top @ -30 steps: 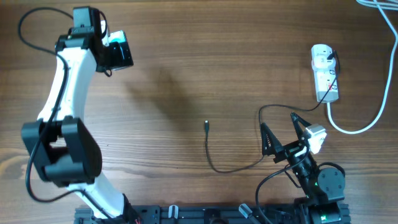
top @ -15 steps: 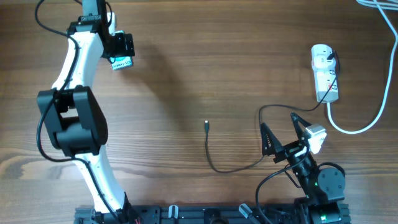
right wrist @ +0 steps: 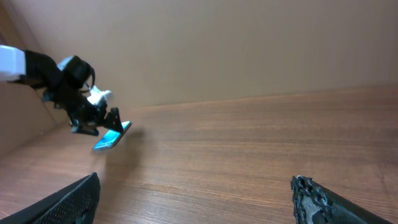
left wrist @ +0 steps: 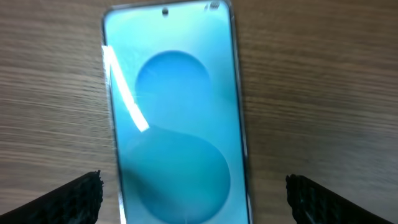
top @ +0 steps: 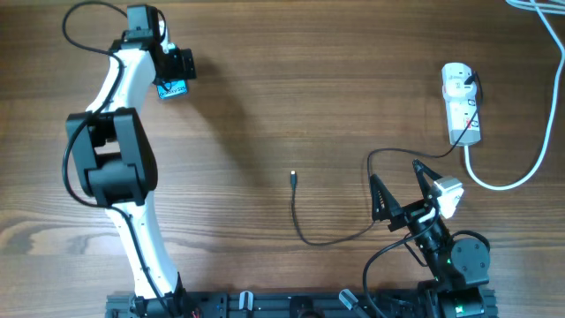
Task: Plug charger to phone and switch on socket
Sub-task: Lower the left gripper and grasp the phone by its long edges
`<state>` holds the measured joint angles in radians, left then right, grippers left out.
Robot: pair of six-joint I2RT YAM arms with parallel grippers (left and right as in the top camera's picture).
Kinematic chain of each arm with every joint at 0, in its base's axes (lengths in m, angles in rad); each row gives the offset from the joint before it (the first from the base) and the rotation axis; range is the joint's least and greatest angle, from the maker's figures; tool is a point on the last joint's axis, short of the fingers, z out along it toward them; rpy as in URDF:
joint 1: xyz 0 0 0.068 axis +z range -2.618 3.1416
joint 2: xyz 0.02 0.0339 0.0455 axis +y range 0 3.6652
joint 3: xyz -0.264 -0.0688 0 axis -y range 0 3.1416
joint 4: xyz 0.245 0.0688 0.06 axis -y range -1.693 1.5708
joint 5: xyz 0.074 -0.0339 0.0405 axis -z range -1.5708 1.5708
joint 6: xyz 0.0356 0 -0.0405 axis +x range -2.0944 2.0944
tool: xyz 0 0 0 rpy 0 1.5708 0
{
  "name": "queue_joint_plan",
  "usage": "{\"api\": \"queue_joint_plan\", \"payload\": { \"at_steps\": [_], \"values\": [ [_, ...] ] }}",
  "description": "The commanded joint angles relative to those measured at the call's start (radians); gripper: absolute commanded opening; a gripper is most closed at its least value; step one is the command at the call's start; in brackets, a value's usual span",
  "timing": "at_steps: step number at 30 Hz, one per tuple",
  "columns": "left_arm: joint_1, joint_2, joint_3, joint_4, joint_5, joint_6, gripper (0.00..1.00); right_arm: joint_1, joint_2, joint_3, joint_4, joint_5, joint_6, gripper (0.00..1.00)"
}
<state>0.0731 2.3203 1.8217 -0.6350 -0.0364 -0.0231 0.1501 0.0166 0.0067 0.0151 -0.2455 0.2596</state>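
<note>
Left claw (left wrist: 193,183), spread open, above the teal-screened phone (left wrist: 177,124) on the desk (left wrist: 311,74); screen writing too blurred to read. Right claw (right wrist: 194,180) open.

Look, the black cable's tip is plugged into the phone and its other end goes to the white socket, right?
No. The overhead view shows the charger tip lying loose on the table, well apart from the phone. Its other end does go to the white socket.

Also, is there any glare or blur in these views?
Left wrist view: a white glare streak crosses the rectangular teal-screened phone, and the picture is soft. Right wrist view: the right tool's black fingers are blurred at the bottom corners. Overhead view: sharp, with faint shadows on the brown wooden table.
</note>
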Motion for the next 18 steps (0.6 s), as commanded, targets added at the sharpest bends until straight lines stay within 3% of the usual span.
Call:
{"api": "queue_joint_plan", "payload": {
  "at_steps": [1, 15, 18],
  "values": [
    [-0.003, 0.030, 0.019, 0.020, -0.011, -0.066, 1.00, 0.004, -0.012, -0.002, 0.003, 0.009, 0.006, 1.00],
    [0.008, 0.064, 0.019, 0.015, -0.036, -0.098, 1.00, 0.004, -0.012, -0.002, 0.003, 0.009, 0.006, 1.00],
    [0.008, 0.071, 0.019, 0.007, -0.036, -0.098, 0.95, 0.004, -0.012, -0.002, 0.003, 0.009, 0.006, 1.00]
  ]
}}
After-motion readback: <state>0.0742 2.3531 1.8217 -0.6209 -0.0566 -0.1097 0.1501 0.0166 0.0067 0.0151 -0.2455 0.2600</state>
